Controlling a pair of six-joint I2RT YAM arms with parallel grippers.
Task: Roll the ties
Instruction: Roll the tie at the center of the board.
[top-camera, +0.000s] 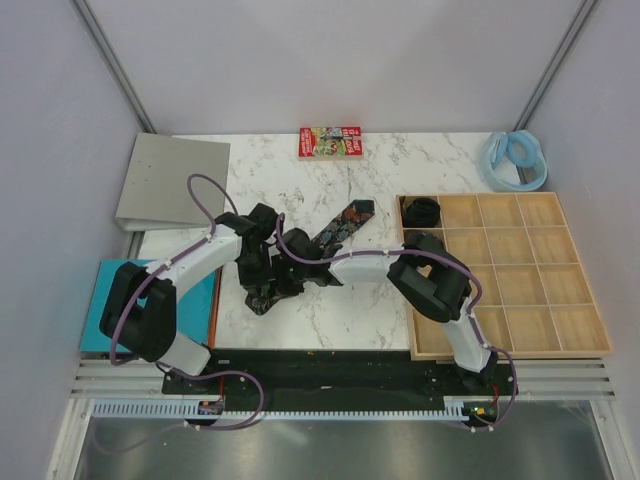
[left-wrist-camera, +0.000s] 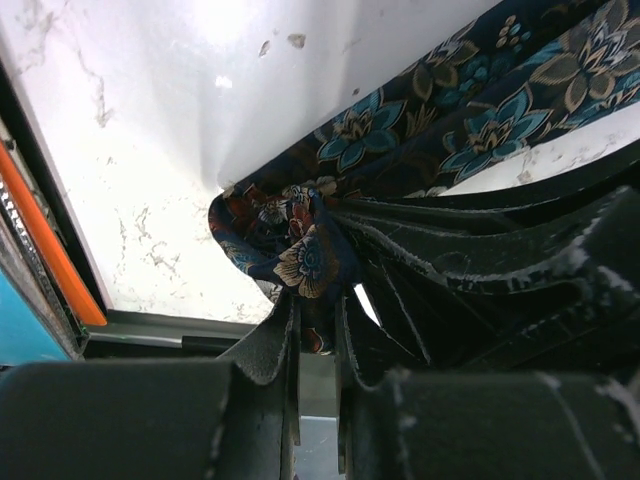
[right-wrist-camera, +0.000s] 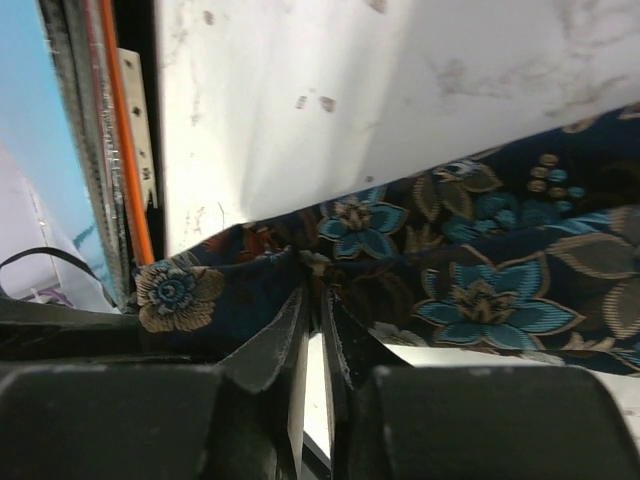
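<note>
One dark floral tie (top-camera: 345, 222) lies slantwise on the marble table (top-camera: 400, 170), its lower end bunched near the front. Both grippers meet at that bunched end. My left gripper (top-camera: 262, 280) is shut on a fold of the tie (left-wrist-camera: 400, 140); in the left wrist view the fabric is pinched between the fingertips of the gripper (left-wrist-camera: 318, 318). From the right, my right gripper (top-camera: 300, 272) is shut on the same tie (right-wrist-camera: 480, 270), its jaws (right-wrist-camera: 318, 298) nipping a crease close beside the left gripper. A second tie, coiled (top-camera: 422, 211), sits in the wooden tray's top-left compartment.
The wooden compartment tray (top-camera: 520, 290) fills the right side. A red printed box (top-camera: 329, 141) lies at the back, a pale blue ring (top-camera: 515, 158) at the back right, a grey binder (top-camera: 172, 182) at the back left, and a teal board (top-camera: 100, 305) at the front left.
</note>
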